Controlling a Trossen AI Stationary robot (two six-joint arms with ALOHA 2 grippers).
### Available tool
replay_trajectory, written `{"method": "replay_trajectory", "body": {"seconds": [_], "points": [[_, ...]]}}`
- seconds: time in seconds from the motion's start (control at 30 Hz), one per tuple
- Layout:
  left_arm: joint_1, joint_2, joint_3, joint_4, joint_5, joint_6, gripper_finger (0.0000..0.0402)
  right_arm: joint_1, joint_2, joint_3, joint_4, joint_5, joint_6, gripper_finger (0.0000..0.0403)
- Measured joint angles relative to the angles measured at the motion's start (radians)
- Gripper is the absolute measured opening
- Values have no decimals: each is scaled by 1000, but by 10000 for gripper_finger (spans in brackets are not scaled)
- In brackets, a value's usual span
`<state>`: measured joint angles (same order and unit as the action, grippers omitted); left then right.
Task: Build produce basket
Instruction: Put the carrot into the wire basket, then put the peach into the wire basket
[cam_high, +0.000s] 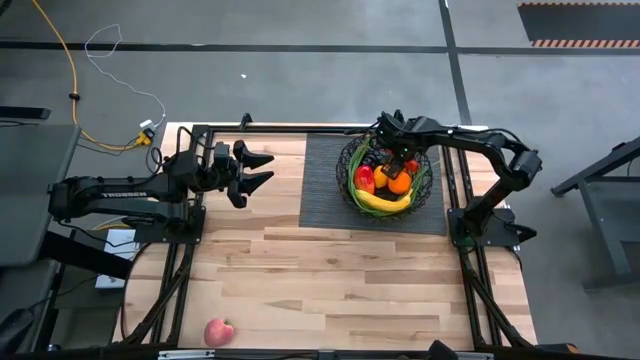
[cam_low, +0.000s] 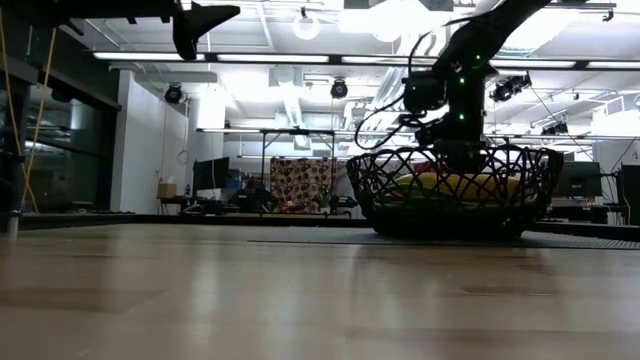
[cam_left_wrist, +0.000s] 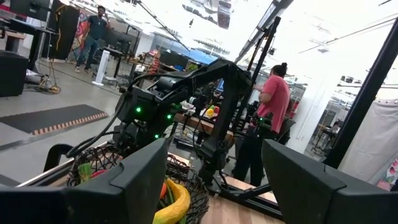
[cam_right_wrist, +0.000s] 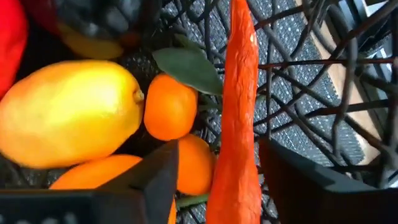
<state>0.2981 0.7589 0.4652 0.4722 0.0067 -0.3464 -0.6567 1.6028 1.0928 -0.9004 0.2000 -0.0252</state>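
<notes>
carrot (cam_right_wrist: 239, 118) between right gripper (cam_right_wrist: 217, 180) fingers (wrist only), apple (cam_high: 218, 332) overhead

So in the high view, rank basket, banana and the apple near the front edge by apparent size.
1. Basket, clearly largest.
2. Banana, long curve inside it.
3. Apple, smallest, though it and the banana are not far apart.

Right tool (cam_high: 397, 158) inside basket (cam_high: 352, 180) — produce (cam_high: 385, 190) beneath

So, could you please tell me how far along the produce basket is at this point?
Mostly filled: the round black wire basket already holds a yellow banana, oranges and red produce. In hand: the right gripper is inside the basket, jaws apart around the orange carrot. Left: the pink-red apple sits at the table's near edge; the left gripper waits open.
</notes>
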Motion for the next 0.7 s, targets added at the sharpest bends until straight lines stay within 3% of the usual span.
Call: {"method": "replay_trajectory", "body": {"seconds": [0.2, 0.33, 0.53, 0.7], "points": [[0, 0, 0, -3, 0, 0, 250, 5, -71, 46, -55, -82, -23, 251], [0, 0, 0, -3, 0, -1, 250, 32, -238, -25, -3, -157, 15, 252], [0, 0, 0, -3, 0, -1, 250, 148, -591, -282, 281, -288, 243, 252], [0, 0, 0, -3, 0, -2, 250, 304, -823, -502, 659, -308, 431, 252]]}}
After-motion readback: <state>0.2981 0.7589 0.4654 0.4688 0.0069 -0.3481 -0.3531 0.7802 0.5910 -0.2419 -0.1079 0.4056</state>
